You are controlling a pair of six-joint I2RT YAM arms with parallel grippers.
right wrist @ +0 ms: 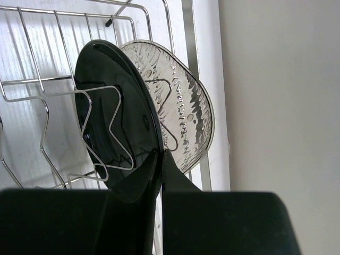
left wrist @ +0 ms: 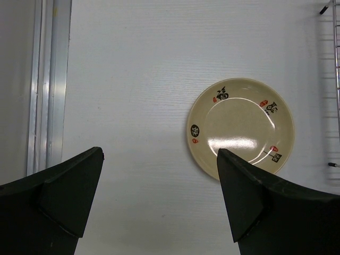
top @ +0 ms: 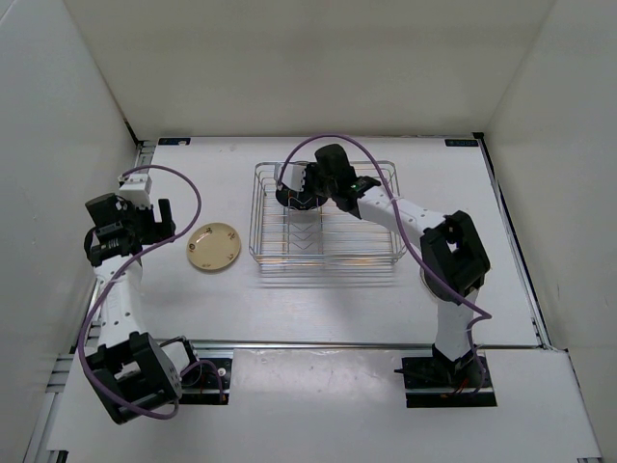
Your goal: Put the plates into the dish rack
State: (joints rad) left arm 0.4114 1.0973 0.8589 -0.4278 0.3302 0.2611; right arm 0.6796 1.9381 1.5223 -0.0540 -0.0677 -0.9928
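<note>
The silver wire dish rack [top: 328, 259] stands mid-table. My right gripper [top: 297, 196] reaches into its far left part and is shut on the rim of the glossy black plate [right wrist: 114, 122], which stands upright among the V-shaped dividers [right wrist: 101, 133]. A pale translucent grey plate [right wrist: 188, 114] stands upright just behind it. The tan-yellow plate [top: 214, 247] lies flat on the table left of the rack. My left gripper [top: 159, 218] hangs open and empty left of that plate; in the left wrist view the plate [left wrist: 241, 127] lies beyond my right fingertip [left wrist: 234, 175]. I see only one grey plate.
White walls close in the table on the left, back and right. An aluminium rail [left wrist: 50, 79] runs along the table's left edge. The rack's left side [left wrist: 336, 64] shows at the far right of the left wrist view.
</note>
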